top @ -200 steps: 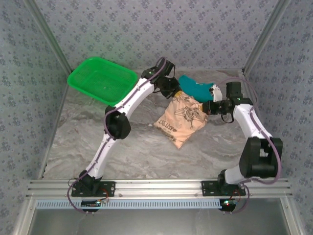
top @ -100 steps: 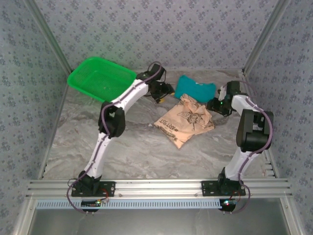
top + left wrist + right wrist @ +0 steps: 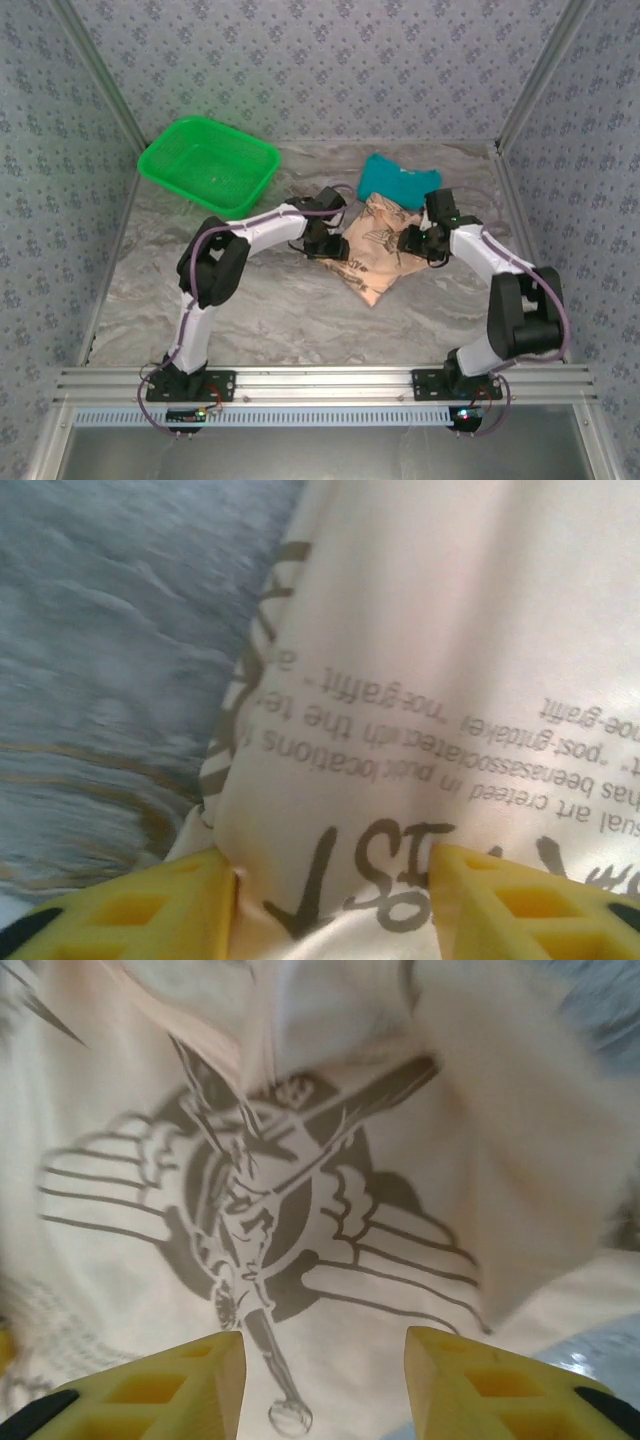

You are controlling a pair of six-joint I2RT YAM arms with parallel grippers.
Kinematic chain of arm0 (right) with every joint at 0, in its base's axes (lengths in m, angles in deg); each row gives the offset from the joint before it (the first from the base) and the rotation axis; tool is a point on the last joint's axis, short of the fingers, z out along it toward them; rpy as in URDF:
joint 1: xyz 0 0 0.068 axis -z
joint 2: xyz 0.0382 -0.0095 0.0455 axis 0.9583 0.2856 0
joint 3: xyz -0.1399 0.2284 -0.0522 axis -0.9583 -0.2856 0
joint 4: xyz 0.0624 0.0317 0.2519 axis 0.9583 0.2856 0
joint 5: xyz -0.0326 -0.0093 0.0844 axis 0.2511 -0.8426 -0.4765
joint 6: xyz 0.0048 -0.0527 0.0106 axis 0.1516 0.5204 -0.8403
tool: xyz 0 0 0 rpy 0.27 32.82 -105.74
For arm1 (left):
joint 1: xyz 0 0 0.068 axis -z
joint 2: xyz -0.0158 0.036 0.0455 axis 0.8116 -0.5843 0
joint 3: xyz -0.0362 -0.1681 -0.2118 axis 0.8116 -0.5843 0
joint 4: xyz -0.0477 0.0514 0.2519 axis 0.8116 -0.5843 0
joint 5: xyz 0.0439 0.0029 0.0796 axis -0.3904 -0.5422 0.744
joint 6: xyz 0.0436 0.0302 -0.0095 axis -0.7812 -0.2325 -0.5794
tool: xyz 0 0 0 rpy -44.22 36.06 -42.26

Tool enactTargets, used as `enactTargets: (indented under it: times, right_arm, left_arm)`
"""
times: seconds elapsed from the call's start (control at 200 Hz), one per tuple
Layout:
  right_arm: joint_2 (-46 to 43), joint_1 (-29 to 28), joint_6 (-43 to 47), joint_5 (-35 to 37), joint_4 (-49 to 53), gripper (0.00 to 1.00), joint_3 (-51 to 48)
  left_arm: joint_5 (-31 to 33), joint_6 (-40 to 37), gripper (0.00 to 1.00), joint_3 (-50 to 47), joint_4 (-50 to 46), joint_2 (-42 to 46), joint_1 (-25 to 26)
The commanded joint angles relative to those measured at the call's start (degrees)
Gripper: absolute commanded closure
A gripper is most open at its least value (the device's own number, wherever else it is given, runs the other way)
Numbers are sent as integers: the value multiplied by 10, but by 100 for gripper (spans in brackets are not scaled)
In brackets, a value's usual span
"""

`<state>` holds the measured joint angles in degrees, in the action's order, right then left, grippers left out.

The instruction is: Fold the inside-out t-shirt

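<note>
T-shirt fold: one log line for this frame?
t-shirt: rumpled, mid-table | left pincer: open, over shirt's left edge | right pincer: open, over winged print | held: nothing

The left arm and the right arm are each built of white tubular links joined by bulky black joint housings. Each stands on black base plates, and a thin purple-grey cable runs along each. The left gripper and right gripper have bright yellow fingers with hollow, ribbed cut-outs and black trim at the outer corners.
</note>
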<state>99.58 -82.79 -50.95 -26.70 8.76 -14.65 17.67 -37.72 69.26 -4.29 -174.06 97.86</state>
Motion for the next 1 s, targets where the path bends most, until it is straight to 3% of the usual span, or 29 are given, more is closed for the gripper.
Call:
enactTargets:
  times: [0.0, 0.11, 0.34, 0.465, 0.575, 0.65, 0.76, 0.865, 0.914, 0.994]
  right_arm:
    - [44, -38, 20, 21, -20, 59, 23]
    - [65, -97, 50, 67, 10, 62, 45]
    - [30, -206, 84, -20, 8, 63, -21]
    - [-7, -277, 104, -4, 35, 57, -41]
    - [-59, -268, 111, -18, 32, 53, -28]
    - [-86, -243, 160, -27, 11, 49, -9]
    - [-97, -172, 224, -54, -40, 46, -1]
    - [-57, -96, 233, -141, -22, 43, 19]
    - [-34, -93, 259, -156, 1, 34, 30]
    - [-19, -125, 313, -130, 16, 33, 35]
  left_arm:
    - [17, -3, 50, -62, -6, 20, 17]
    - [43, 35, 51, -170, -6, 101, 35]
    - [21, 95, 47, -360, 4, 298, 115]
    - [35, 100, 41, -400, -16, 428, 116]
    - [64, 80, 11, -402, -47, 538, 72]
    - [27, 19, 2, -400, -24, 580, 0]
    - [-9, -99, 0, -381, 32, 556, -96]
    - [-40, -221, 4, -327, 65, 461, -119]
    - [-50, -266, 6, -278, 39, 407, -120]
    - [-59, -309, 10, -207, -18, 328, -125]
